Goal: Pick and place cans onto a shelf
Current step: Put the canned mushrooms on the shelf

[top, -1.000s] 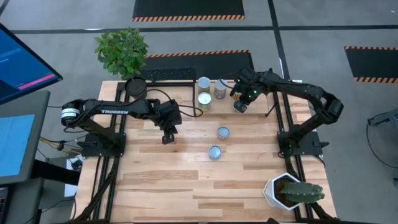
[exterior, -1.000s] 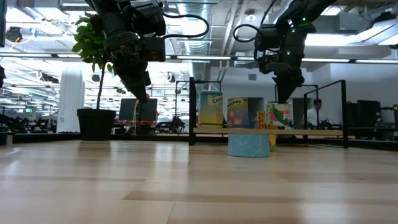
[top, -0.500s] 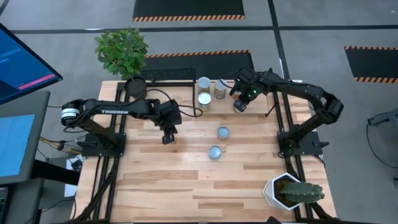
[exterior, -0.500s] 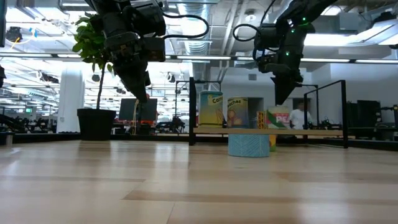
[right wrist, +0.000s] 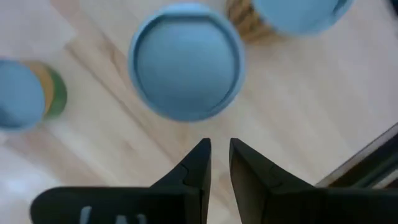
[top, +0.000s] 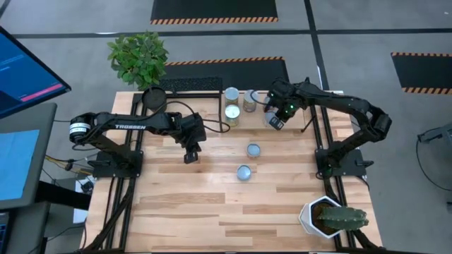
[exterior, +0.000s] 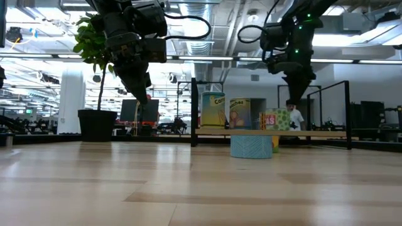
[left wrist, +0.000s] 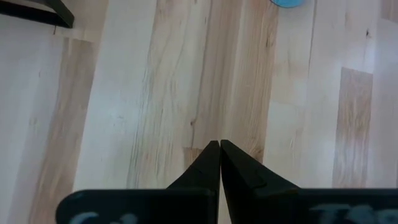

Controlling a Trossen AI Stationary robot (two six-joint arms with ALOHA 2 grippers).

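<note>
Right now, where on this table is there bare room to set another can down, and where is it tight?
Free: the wide wooden stretch of the table nearer than the two loose cans, bordered by the cactus pot at one corner. Crowded: the shelf end, where cans cluster under the right gripper. The left gripper hangs mid-table.

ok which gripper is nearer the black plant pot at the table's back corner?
Left. The left gripper hangs over bare table a short way in front of the black plant pot. The right gripper is much farther, over the shelf end, past the cans.
</note>
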